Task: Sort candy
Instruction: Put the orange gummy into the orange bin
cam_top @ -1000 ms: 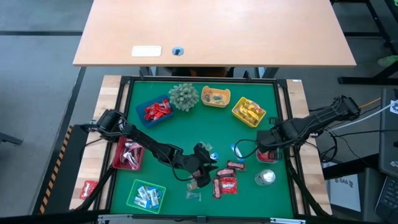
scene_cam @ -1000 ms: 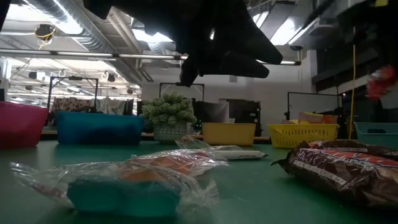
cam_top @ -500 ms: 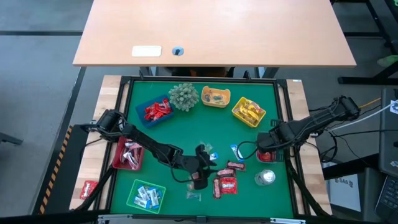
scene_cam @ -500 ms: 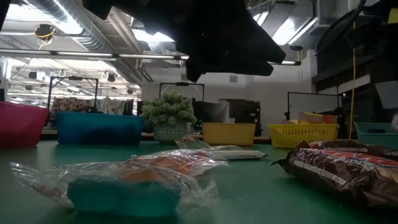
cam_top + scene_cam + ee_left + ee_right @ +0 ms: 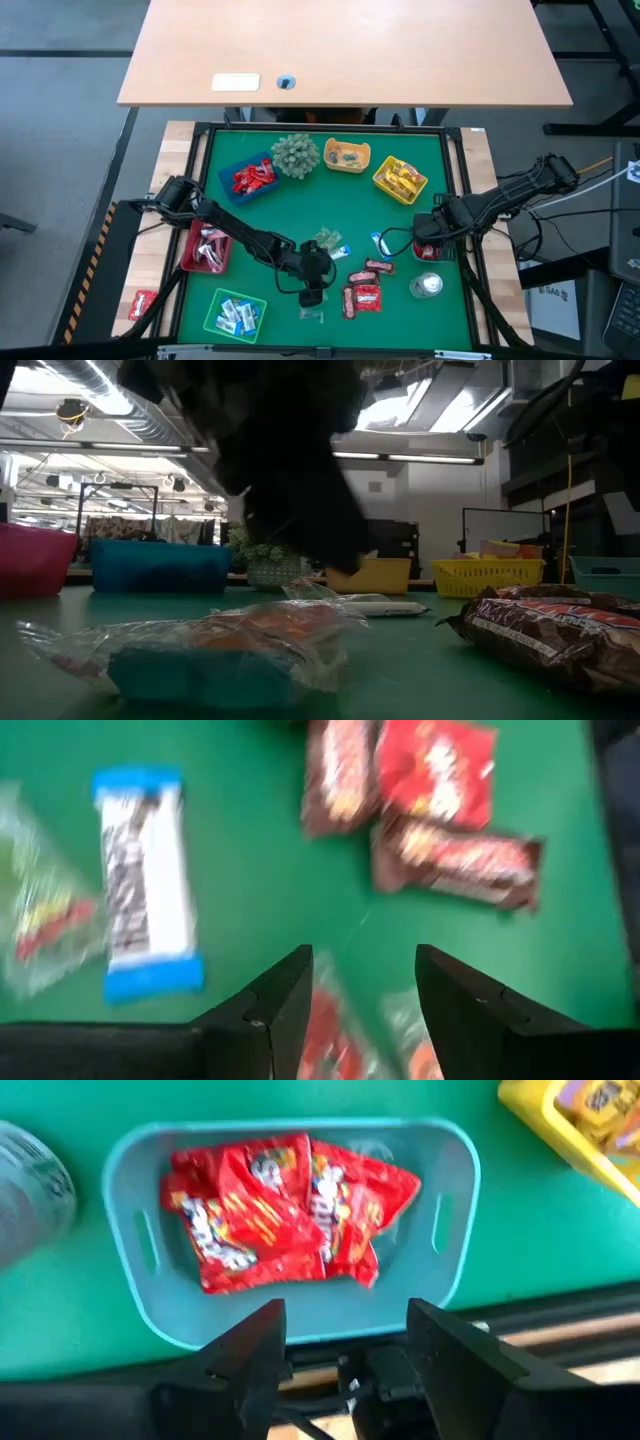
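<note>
Below the right gripper (image 5: 345,1345), fingers apart, three shiny red candy packets (image 5: 280,1205) lie crumpled in a pale-blue tray (image 5: 455,1230); left gripper (image 5: 365,990) fingers apart.

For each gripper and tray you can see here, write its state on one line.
Left gripper: open, empty, above loose candy on the mat.
Right gripper: open, empty, above the light blue tray.
Light blue tray: holds red packets.
Yellow basket: holds yellow candy.
Blue tray: holds red candy.
Green tray: holds blue-white candy.
</note>
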Controlling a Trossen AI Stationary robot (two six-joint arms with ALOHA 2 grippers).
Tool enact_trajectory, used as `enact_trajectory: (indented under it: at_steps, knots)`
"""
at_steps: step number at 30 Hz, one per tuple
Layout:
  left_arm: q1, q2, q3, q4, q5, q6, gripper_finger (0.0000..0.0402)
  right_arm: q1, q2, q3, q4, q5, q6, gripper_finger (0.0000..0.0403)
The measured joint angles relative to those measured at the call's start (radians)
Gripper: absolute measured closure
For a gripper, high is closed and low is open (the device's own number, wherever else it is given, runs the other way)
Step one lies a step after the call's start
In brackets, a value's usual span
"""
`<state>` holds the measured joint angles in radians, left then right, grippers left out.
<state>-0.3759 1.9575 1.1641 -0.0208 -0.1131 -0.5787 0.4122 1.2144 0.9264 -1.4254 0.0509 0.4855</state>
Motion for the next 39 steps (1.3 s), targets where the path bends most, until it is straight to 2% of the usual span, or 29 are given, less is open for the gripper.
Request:
enact_trajectory:
  at_steps: [7,12,20,32,39]
  knots:
    - [-0.005,0.0,0.0,-0.114,-0.002,-0.073,0.0238,0.0,0.0,0.0,0.078,0.0,0.0,0.0193]
    - [-0.021,0.0,0.0,-0.128,-0.01,-0.073,0.0239,0.0,0.0,0.0,0.11,0.0,0.0,0.0193]
    - [-0.07,0.0,0.0,-0.168,-0.128,-0.012,0.0239,0.0,0.0,0.0,0.15,0.0,0.0,0.0193]
    - [-0.089,0.007,0.002,-0.253,-0.143,0.013,0.0239,0.0,0.0,0.0,0.154,0.001,0.0,0.0193]
    - [-0.087,0.008,0.002,-0.272,-0.224,0.013,0.0239,0.0,0.0,0.0,0.166,0.001,0.0,0.0193]
